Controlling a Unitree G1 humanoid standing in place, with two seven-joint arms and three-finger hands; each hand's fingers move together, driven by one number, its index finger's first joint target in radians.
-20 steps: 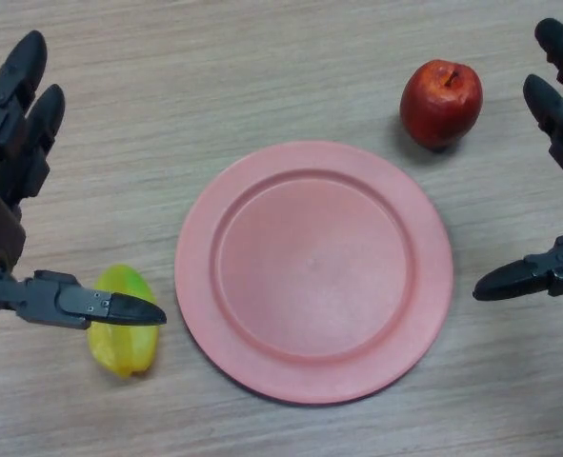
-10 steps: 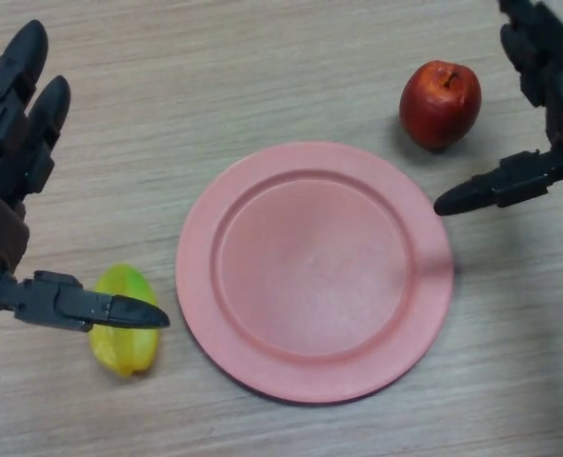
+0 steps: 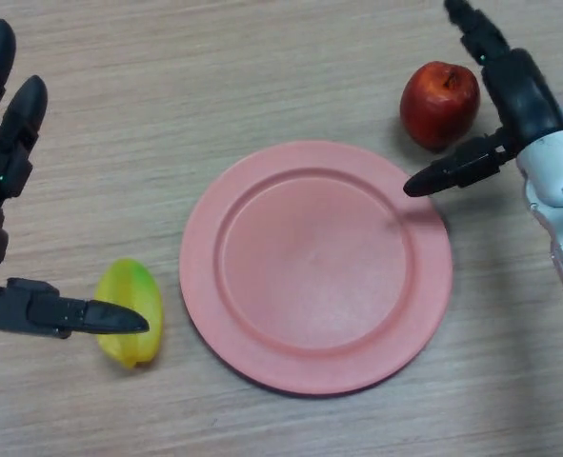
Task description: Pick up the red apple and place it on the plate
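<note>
Head view shows the right hand [image 3: 517,105] spread wide just beside the red apple [image 3: 440,104], fingers reaching past the fruit's far right side while the thumb points left over the near edge of the plate [image 3: 316,267]. That spread looks meant to bracket the apple from both sides before closing; nothing is gripped yet, and whether any finger touches the skin cannot be told. The apple sits upright on the tabletop [image 3: 214,86], stem up, just beyond the plate's upper right rim and apart from it, so a short carry toward the middle should finish the job. The pink plate lies bare at centre. Farther out, the left hand [image 3: 5,190] hangs open and idle at the left edge, its thumb over a yellow-green fruit [image 3: 129,309] resting near the plate's left rim.
</note>
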